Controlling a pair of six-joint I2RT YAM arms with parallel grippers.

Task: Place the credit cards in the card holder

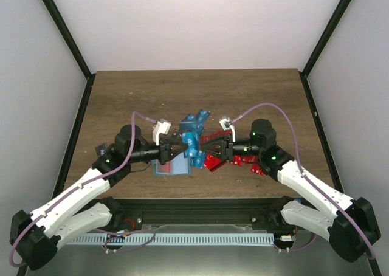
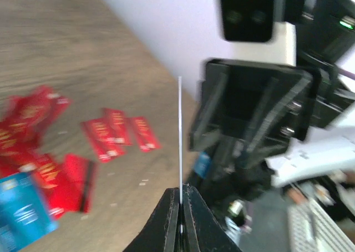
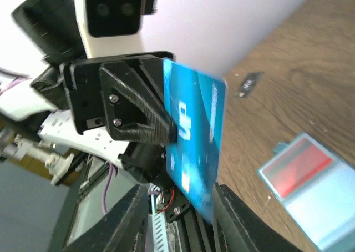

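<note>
A bright blue credit card point(image 3: 197, 135) hangs in the air between the two grippers above the table's front middle. My left gripper point(image 2: 181, 192) is shut on it; in the left wrist view the card point(image 2: 180, 130) shows edge-on, rising from the pressed fingertips. My right gripper point(image 3: 180, 199) faces it, jaws apart, with the card's lower end between its fingers. In the top view the left gripper point(image 1: 184, 148) and the right gripper point(image 1: 205, 148) meet tip to tip. The teal card holder point(image 1: 170, 168) lies flat below the left gripper, a red card showing in the holder point(image 3: 308, 188).
More blue cards point(image 1: 196, 121) are piled just behind the grippers. Red cards point(image 1: 240, 159) lie scattered under the right arm, and red cards point(image 2: 119, 131) spread over the wood in the left wrist view. The table's front edge and black rail run close below.
</note>
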